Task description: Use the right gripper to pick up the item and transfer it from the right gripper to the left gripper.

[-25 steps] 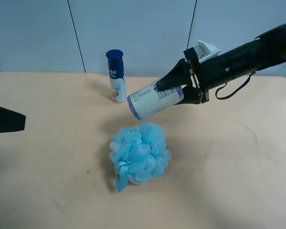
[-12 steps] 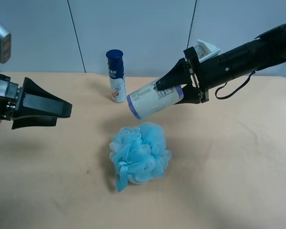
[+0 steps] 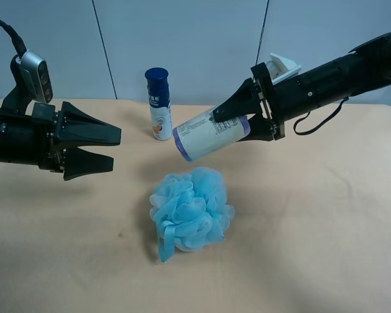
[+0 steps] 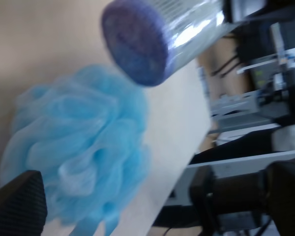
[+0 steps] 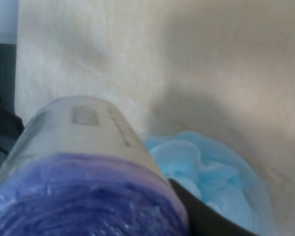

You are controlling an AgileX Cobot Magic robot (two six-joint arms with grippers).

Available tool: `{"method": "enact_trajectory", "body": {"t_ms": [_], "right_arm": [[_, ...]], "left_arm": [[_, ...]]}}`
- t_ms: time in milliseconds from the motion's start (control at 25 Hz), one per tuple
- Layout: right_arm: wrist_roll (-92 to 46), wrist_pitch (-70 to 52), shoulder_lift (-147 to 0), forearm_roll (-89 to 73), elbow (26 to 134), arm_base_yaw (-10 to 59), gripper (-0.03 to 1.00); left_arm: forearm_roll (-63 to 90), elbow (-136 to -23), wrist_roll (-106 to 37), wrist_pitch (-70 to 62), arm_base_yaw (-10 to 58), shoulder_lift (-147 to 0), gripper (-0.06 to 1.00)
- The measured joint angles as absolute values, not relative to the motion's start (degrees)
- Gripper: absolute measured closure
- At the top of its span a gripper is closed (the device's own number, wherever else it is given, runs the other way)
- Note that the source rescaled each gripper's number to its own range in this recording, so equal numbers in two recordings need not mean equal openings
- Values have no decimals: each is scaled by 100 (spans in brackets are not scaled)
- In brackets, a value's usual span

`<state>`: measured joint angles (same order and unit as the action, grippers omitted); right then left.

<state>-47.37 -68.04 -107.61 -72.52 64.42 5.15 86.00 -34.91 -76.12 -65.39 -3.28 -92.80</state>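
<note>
High camera overlooks table (image 3: 326,222); both close wrist views apparently share the sponge (image 4: 73,147).

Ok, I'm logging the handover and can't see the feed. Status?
Right hand shut on the container, held tilted in the air. Left hand open, facing it, not touching. Sponge lies beneath it; nothing between the hands.

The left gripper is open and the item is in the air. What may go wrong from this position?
1. The right gripper grips the item near one end only, tilted above the table. A push from the open left gripper might twist it loose and drop it toward the bath sponge.
2. The tall bottle stands upright close behind the item; a wide approach might knock it over.
</note>
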Motion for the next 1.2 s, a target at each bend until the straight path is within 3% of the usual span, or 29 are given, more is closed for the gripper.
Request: {"method": "enact_trajectory", "body": {"t_ms": [720, 1200], "right_arm": [[-4679, -6799, -10761, -8151, 6442, 951, 96], [-4679, -6799, -10761, -8159, 6442, 951, 96]], "left_arm": [[8744, -4541, -7634, -6891, -275, -10691, 21], [8874, -5120, -7528, -6891, 587, -10736, 21]]}}
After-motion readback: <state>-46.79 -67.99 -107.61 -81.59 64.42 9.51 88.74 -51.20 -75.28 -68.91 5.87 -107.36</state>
